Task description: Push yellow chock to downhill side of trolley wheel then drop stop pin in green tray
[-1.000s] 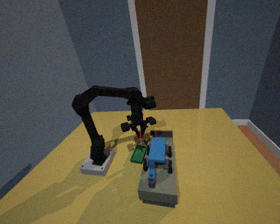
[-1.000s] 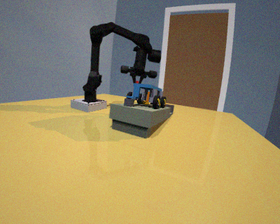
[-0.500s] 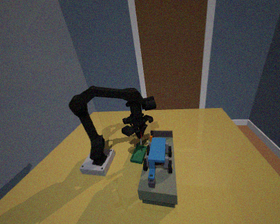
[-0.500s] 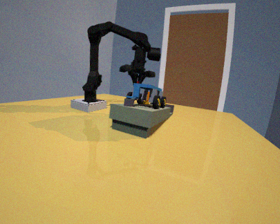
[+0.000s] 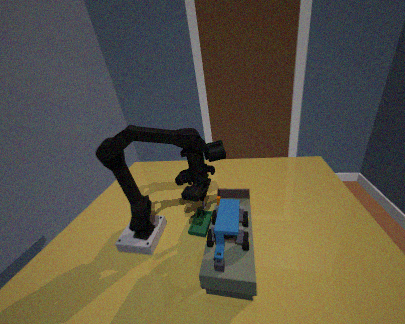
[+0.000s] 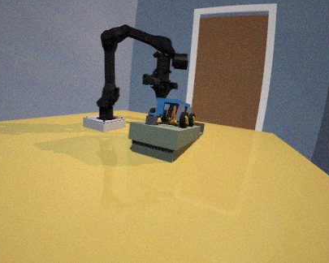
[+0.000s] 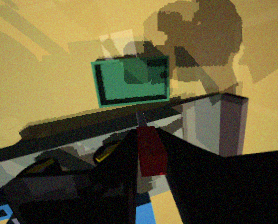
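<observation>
My gripper (image 5: pixel 203 205) (image 7: pixel 144 134) is shut on the stop pin. Its red head (image 7: pixel 152 157) shows between the fingers in the wrist view, with the grey shaft pointing towards the tray side. The green tray (image 5: pixel 200 225) (image 7: pixel 112 84) lies beside the ramp; the gripper hangs above the area between them. The blue trolley (image 5: pixel 228 218) (image 6: pixel 177 103) stands on the grey ramp (image 5: pixel 231 277) (image 6: pixel 151 133). The chock's orange handle (image 5: pixel 218 199) (image 6: pixel 174 113) stands by the trolley's far tray-side wheel, on the downhill side; exact contact is hard to tell. In the exterior view the fingertips are hidden behind the trolley.
A grey block (image 5: pixel 219 264) (image 6: pixel 152 119) stands at the ramp's uphill end, by the trolley's blue drawbar. A dark end wall (image 5: pixel 234 193) closes the downhill end. The arm's white base (image 5: pixel 136 245) (image 6: pixel 104 124) is left of the tray.
</observation>
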Controlling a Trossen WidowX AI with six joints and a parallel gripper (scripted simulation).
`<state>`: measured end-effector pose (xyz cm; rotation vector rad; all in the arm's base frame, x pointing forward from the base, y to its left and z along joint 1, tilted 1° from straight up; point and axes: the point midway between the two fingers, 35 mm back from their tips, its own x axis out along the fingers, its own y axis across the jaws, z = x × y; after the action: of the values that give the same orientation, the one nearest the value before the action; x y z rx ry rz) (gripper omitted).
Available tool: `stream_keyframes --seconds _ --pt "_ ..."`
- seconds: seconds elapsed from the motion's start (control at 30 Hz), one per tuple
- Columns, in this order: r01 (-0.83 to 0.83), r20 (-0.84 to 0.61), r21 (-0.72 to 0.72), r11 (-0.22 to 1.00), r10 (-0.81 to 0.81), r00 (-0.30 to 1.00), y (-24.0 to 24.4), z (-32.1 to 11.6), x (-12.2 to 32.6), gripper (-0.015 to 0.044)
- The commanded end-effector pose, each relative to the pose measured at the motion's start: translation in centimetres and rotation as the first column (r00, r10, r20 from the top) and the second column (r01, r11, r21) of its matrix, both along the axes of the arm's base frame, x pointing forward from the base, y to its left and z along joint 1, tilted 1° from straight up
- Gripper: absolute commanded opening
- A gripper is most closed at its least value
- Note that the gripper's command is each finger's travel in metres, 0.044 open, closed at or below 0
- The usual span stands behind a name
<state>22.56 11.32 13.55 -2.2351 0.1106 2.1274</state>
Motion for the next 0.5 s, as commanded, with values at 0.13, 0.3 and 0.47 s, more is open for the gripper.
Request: stream_keyframes --seconds 0.13,0.3,0.47 --pt "-0.045 -0.006 0.008 0.999 0.045 0.999 0.0 -0.2 -0.2 0.0000" --pt "-0.053 -0.009 0.008 0.999 0.053 0.999 -0.1 -1.1 -1.2 0.0000" --pt "-0.058 -0.011 0.009 0.998 0.058 0.998 -0.2 -2.1 -2.4 0.0000"
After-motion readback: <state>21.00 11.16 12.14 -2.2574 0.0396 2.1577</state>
